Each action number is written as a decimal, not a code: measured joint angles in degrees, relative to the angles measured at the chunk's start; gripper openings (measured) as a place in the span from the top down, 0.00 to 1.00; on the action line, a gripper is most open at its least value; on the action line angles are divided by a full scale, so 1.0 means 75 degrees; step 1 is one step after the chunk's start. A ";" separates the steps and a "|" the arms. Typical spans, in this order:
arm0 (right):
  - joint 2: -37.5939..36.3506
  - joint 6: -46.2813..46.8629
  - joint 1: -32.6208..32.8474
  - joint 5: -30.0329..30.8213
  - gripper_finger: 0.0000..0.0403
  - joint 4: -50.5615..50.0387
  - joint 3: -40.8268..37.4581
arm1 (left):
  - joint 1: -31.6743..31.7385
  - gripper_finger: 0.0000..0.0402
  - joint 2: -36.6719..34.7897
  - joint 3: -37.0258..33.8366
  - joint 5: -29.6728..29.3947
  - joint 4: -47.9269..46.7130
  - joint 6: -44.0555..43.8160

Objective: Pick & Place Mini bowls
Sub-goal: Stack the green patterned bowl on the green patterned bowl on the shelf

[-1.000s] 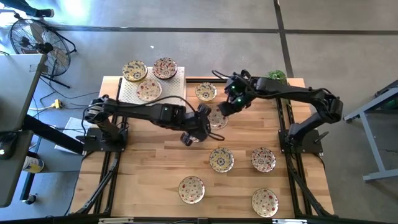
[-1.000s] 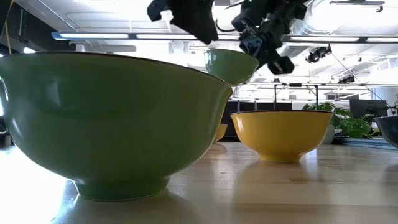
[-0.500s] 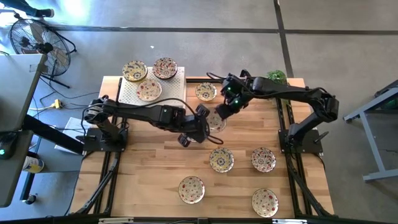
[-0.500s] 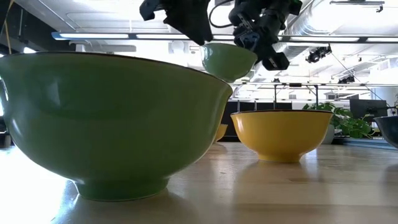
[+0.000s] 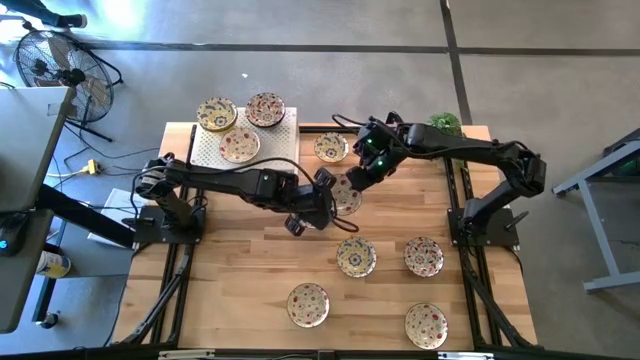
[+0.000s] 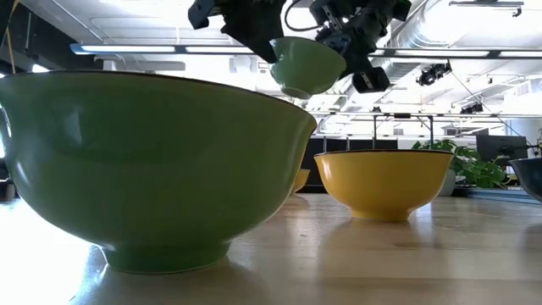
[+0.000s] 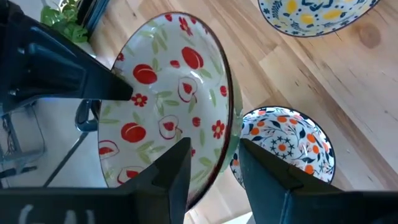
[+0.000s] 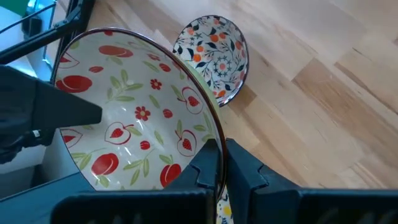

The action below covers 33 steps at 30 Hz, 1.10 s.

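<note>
Both grippers meet at one mini bowl held above the table's middle. Right gripper (image 8: 217, 163) is pressed together on that bowl's rim, one finger inside and one outside, as its wrist view shows. Left gripper (image 7: 214, 165) straddles the opposite rim with its fingers spread wider; whether the pads press the rim, cannot tell.

Held bowl (image 7: 168, 99): cream inside with red fruit and green leaves, green outside in the low view (image 6: 302, 66), lifted clear of the tabletop and tilted.

Near the grippers:
- Just below the held bowl, a mini bowl with orange-and-dark floral pattern (image 8: 213, 55) sits on the wooden table (image 5: 230, 270).
- Beyond the right gripper, toward the far edge, a yellowish bowl (image 5: 331, 147) rests on the table.
- Behind the left arm, a white perforated rack (image 5: 272, 141) carries three bowls (image 5: 240, 144), well apart from both grippers.
- On the near side of the grippers, four more bowls lie spread on the table: one closest (image 5: 355, 256), one to its right (image 5: 423, 256), two at the near edge (image 5: 308, 303), (image 5: 426, 324).

Low view is crowded by a large green bowl (image 6: 144, 161) close to the lens and a yellow bowl (image 6: 381, 182) behind it.

A potted plant (image 5: 445, 123) sits at the far right corner.
</note>
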 joint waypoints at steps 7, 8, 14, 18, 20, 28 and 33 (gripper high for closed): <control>-0.0038 -0.0011 -0.0009 -0.0109 0.98 0.0240 0.0000 | -0.0008 0.87 0.0000 -0.0001 0.0023 -0.0064 0.0360; -0.0041 -0.0057 -0.0009 -0.0133 0.97 0.0323 0.0000 | -0.0011 0.91 0.0005 -0.0005 0.0082 -0.0097 0.0463; -0.0215 -0.0485 -0.0017 -0.0236 0.86 0.0679 0.0015 | -0.0015 0.97 0.0017 -0.0017 -0.0116 -0.0290 0.0572; -0.0552 -0.0849 -0.0216 -0.0296 0.74 0.0736 -0.0001 | 0.0018 0.99 0.0011 -0.0017 -0.0537 -0.0442 0.0307; -0.0824 -0.1032 -0.0415 -0.0294 0.69 0.0810 -0.0006 | 0.0032 0.98 -0.0061 -0.0015 -0.0633 -0.0586 0.0078; -0.1942 -0.2275 -0.1168 0.0037 0.70 0.0855 -0.0003 | 0.0222 0.99 -0.0406 0.0430 -0.0645 -0.1605 -0.1381; -0.2221 -0.2906 -0.1331 0.0170 0.87 0.0852 -0.0003 | 0.0702 0.99 -0.0771 0.1532 -0.0678 -0.2853 -0.2863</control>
